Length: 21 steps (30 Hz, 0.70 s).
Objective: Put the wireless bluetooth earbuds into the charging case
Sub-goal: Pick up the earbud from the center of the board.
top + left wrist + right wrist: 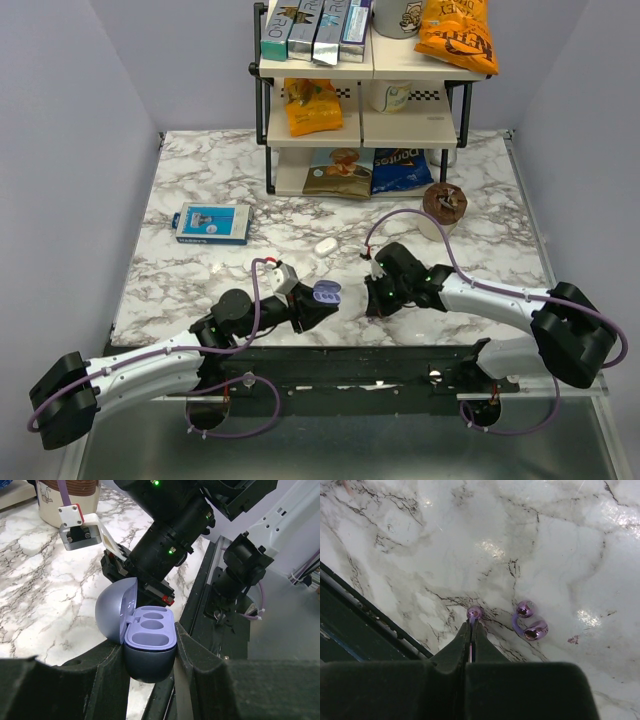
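My left gripper point(318, 301) is shut on the charging case point(327, 292), a lavender-blue clamshell held above the table's near edge. In the left wrist view the case point(150, 630) sits between my fingers point(197, 657) with its lid open and its wells empty. My right gripper point(471, 624) is shut on one purple earbud point(474, 612), whose round end sticks out past the fingertips, close over the marble. The other earbud point(530, 623) lies on the table just to the right of it. In the top view my right gripper point(373, 296) is to the right of the case.
A white oval object point(325, 245) lies mid-table. A blue box point(211, 224) lies at the left. A shelf rack point(360, 100) with snacks stands at the back, with a cup point(443, 208) to its front right. The table's dark front rail point(355, 625) is near my right gripper.
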Motion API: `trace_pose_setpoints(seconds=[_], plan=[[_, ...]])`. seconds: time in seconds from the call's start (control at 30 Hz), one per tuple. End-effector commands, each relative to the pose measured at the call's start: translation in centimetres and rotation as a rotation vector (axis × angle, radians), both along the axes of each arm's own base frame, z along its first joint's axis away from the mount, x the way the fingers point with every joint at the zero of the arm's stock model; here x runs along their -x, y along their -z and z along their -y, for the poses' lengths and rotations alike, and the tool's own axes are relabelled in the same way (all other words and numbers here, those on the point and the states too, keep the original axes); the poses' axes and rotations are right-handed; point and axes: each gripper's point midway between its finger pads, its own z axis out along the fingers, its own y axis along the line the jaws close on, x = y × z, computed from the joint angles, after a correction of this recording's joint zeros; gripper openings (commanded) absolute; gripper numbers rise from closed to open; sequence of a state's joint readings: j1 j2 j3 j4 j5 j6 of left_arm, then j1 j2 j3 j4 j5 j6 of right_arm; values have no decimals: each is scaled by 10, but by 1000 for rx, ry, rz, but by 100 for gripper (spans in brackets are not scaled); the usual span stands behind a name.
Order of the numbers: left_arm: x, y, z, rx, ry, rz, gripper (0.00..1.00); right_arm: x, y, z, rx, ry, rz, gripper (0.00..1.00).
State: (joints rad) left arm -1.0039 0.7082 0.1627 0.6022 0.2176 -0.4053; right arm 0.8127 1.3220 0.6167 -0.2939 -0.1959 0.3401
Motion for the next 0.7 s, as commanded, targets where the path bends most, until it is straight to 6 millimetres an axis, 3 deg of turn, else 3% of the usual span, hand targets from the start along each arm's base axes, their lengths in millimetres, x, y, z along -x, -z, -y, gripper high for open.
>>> trace_pose_setpoints(seconds=[0.0, 0.1, 0.3, 0.53, 0.67], plan=[[1, -7, 1, 33, -2, 15, 0, -4, -5, 2, 22, 25, 18, 1], [0, -10, 0, 40, -6, 19, 0, -7, -19, -2, -14, 29, 46, 1], [-3, -21, -1, 61, -24, 39, 0, -15, -77, -5, -99, 31, 156, 1], [-8, -40, -3, 112, -38, 62, 0, -24, -135, 13, -126, 78, 306, 1], [-9, -52, -2, 105, -8, 84, 0, -15, -168, 17, -208, 48, 382, 1]])
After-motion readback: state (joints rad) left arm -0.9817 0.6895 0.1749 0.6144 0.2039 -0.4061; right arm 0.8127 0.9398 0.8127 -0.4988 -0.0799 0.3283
